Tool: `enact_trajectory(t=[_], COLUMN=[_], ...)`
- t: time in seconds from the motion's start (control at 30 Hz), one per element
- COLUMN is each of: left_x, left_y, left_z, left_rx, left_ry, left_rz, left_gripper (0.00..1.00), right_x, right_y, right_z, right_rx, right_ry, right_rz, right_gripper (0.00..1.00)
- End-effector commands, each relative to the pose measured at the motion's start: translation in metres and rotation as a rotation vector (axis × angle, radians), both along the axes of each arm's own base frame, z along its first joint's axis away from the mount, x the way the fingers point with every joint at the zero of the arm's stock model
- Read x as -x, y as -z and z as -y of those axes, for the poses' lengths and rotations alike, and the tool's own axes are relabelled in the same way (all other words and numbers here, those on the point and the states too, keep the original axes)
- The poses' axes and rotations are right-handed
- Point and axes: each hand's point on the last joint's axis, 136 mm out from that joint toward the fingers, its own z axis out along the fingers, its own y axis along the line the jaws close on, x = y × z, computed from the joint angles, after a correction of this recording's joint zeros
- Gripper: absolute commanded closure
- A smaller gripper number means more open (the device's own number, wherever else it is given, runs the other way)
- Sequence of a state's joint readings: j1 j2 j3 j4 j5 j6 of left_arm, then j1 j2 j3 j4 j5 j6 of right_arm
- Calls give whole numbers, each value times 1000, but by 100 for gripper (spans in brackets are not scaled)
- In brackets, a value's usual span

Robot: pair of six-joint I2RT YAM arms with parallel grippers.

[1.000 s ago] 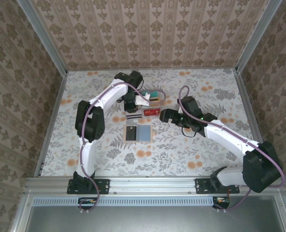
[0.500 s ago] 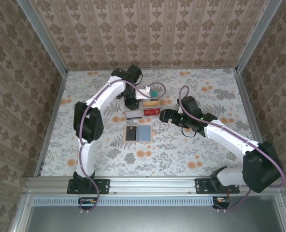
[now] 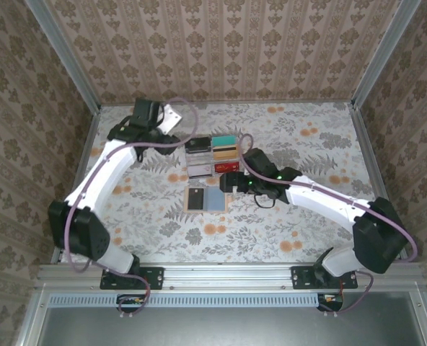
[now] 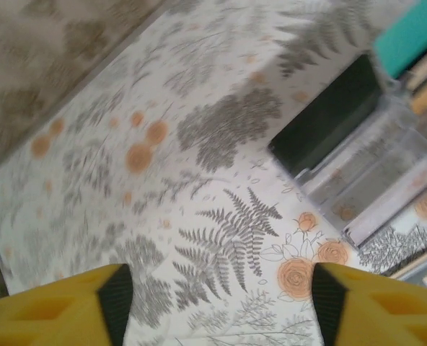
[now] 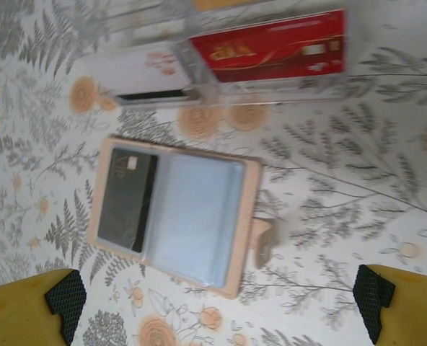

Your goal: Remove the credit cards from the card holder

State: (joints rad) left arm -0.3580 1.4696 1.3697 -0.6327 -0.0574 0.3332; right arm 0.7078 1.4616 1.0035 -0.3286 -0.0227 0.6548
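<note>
The right gripper (image 5: pixel 218 299) hangs released, its yellow, black-tipped fingers spread wide. The holder (image 5: pixel 195 220) lies flat just ahead of it, between the lines of the two fingers and untouched. It is a tan bifold spread open, with rounded corners, a small tab on its right edge and a smooth grey-blue pocket. A glossy black card (image 5: pixel 125 198) sits in its left pocket. Beyond the holder, farther from this gripper, a clear hard-walled tray (image 5: pixel 192 94) holds a shiny red card (image 5: pixel 271 45).

The left gripper (image 4: pixel 217 303) is released too, with nothing between its fingers. Ahead and to its right, the tray carries a dark card (image 4: pixel 329 122) and a teal card (image 4: pixel 412 36). The surface (image 4: pixel 163 180) is printed with grey ferns and orange flowers.
</note>
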Motion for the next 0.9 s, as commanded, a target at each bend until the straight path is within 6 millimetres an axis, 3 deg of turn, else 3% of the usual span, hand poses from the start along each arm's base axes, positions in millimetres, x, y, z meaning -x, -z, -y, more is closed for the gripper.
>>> enact_trajectory(t=[0.0,0.2,0.33,0.57,0.73,0.87], left_x=[3,46,67,87,93,93], left_y=[-15,16,38,58,68,64], left_z=[-28,-64,-69,-85,-67,-67], left_rx=[165,278,357,450,570,571], left_ry=[-259,-449,-492,-617,-587,-597], left_rz=[112,82,67,40,-118,-136], left_gripper=[21,12,0,0,0,0], right_x=[2,12,15,11,9,5], right_y=[3,27,42,64,77,88], right_z=[-17,-67,-96,-119,-134,-137], right_rx=[83,114,27,2,-41,-32], right_ry=[-41,-140,-158,-92,-58,-31], right_rz=[10,-102,-192,-282,-333,-356], right_gripper=[3,13,21,33,41,41])
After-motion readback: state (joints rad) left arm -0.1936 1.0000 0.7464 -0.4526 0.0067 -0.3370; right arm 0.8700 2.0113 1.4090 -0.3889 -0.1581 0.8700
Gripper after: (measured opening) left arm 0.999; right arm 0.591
